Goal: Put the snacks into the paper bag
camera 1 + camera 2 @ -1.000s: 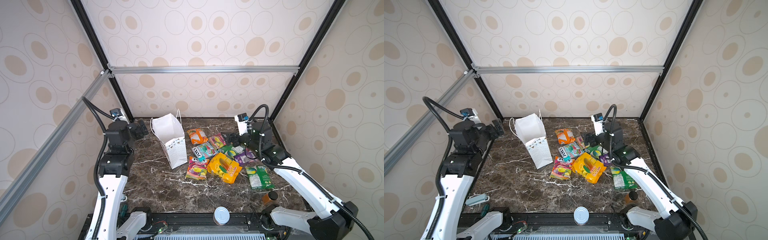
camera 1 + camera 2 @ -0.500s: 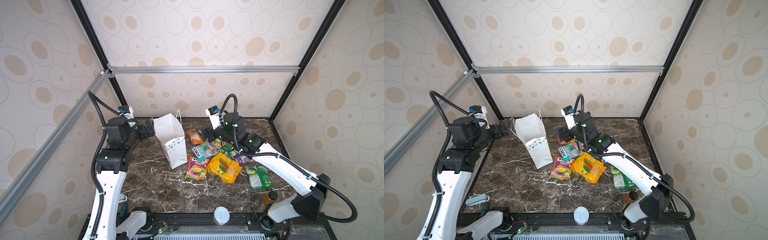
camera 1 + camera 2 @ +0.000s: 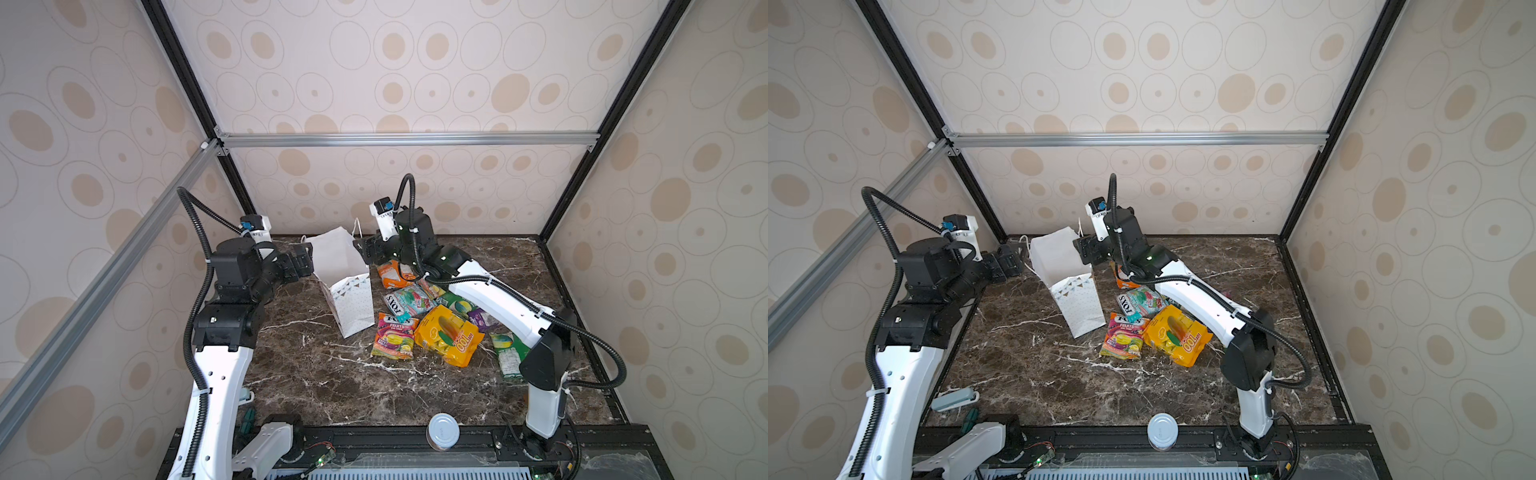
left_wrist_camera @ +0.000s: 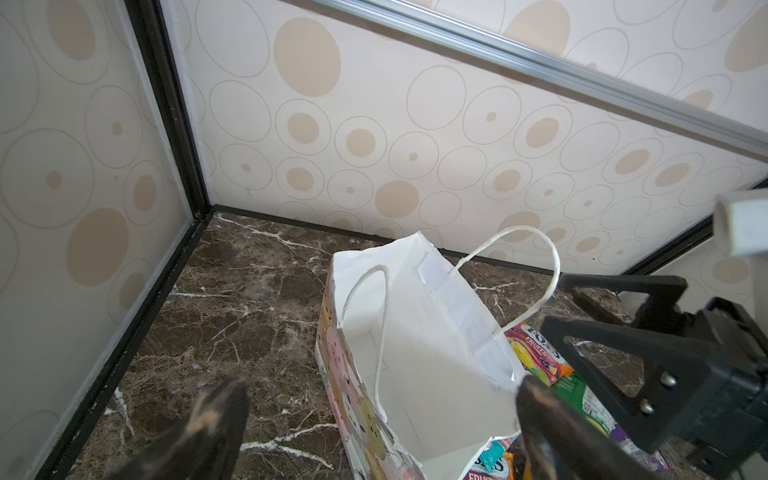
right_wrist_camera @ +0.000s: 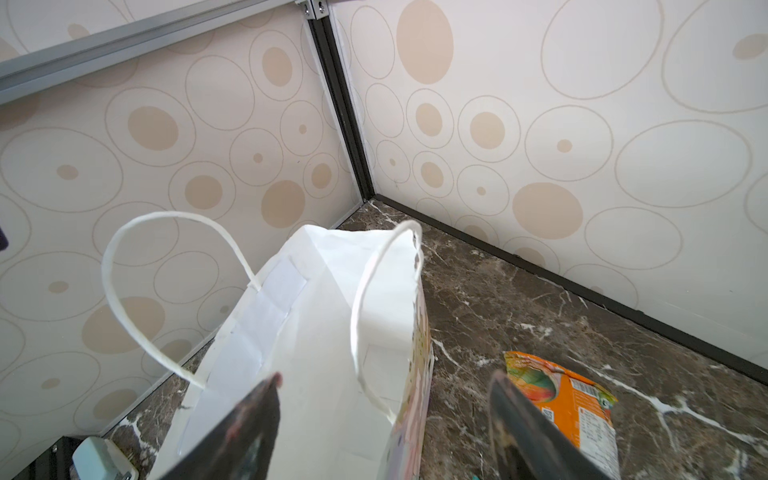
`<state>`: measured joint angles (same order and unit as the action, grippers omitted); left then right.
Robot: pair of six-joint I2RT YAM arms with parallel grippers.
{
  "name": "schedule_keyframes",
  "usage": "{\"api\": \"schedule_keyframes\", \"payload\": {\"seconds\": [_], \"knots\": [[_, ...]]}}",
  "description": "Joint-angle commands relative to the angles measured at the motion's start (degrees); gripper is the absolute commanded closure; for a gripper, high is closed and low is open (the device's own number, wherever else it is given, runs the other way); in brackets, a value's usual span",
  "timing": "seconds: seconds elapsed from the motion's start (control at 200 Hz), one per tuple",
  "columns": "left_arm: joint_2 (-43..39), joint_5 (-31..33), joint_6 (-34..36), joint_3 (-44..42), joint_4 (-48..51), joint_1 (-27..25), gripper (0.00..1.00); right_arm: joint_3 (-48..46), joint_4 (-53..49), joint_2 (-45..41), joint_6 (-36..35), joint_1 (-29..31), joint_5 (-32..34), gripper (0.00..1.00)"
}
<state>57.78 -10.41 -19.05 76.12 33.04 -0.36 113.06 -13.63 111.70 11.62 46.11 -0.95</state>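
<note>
The right wrist view shows the paper bag (image 5: 316, 332) standing upright, mouth open, with nothing visible inside and both cord handles rising free above the rim. The snacks all lie on the table (image 3: 332, 374) beside the bag, on the side toward the right arm. The pink packet is nearest the bag. Farther out are a teal packet (image 3: 409, 301), an orange packet, a big yellow packet (image 3: 449, 334) and a green packet (image 3: 509, 351). None is held.

The right gripper (image 5: 386, 380) is open. Its jaws straddle the bag's wall below one handle, one finger over the mouth and one outside toward the orange packet, and they have not pinched the paper. The left gripper (image 4: 376, 390) sits just beside the bag's opposite side, spread wide and empty, with no contact to be seen.

The step in hand looks like securing the bag's mouth before any packing, so the task is at its start. The next move probably calls for the right jaws to close gently on the wall without crumpling or tipping the light bag. The other arm could then brace the far wall. A can (image 3: 444, 430) stands well apart from the bag.
</note>
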Motion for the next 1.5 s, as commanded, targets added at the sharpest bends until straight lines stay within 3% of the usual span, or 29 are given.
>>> {"api": "schedule_keyframes", "payload": {"seconds": [0.0, 0.2, 0.555, 0.83, 0.96, 1.065, 1.27, 1.37, 1.49], "knots": [[-0.82, -1.08, 0.11, -0.50, -1.92, 0.36, 0.00, 3.75, 0.00, 1.79, 1.30, 0.46, 2.09, 0.21], [-0.73, -0.95, 0.21, -1.85, -2.89, 0.32, 0.00, 5.50, -0.09, 3.85, 1.04, 0.66, 4.06, 0.24], [-0.34, -1.78, 0.39, -3.67, -4.66, 0.36, 0.00, 6.39, 0.68, 4.70, -0.57, 0.84, 4.99, 0.39], [-0.85, -1.16, 0.80, -4.81, -5.60, 0.36, 0.00, 11.34, -1.97, 7.47, -1.42, 1.08, 3.46, 0.60], [-1.28, -1.69, 0.26, -5.97, -7.15, 0.32, 0.00, 11.33, -2.21, 6.85, -1.47, 1.50, 3.76, 0.82], [-0.57, -3.49, 1.41, -6.33, -7.29, 0.36, 0.00, 10.78, -2.36, 6.21, -1.80, 1.76, 3.67, 0.92], [-0.18, -1.18, 2.91, -6.66, -7.71, 0.36, 0.00, 9.56, -2.69, 4.59, -1.69, 2.25, 3.96, 0.99], [0.69, -1.80, 3.32, -6.60, -8.22, 0.36, 0.08, 8.90, -2.29, 4.01, -1.40, 2.64, 2.93, 0.99], [1.95, -1.63, 3.44, -6.77, -8.51, 0.36, 0.10, 8.06, -2.09, 3.38, -1.33, 3.27, 3.68, 1.00]]}}
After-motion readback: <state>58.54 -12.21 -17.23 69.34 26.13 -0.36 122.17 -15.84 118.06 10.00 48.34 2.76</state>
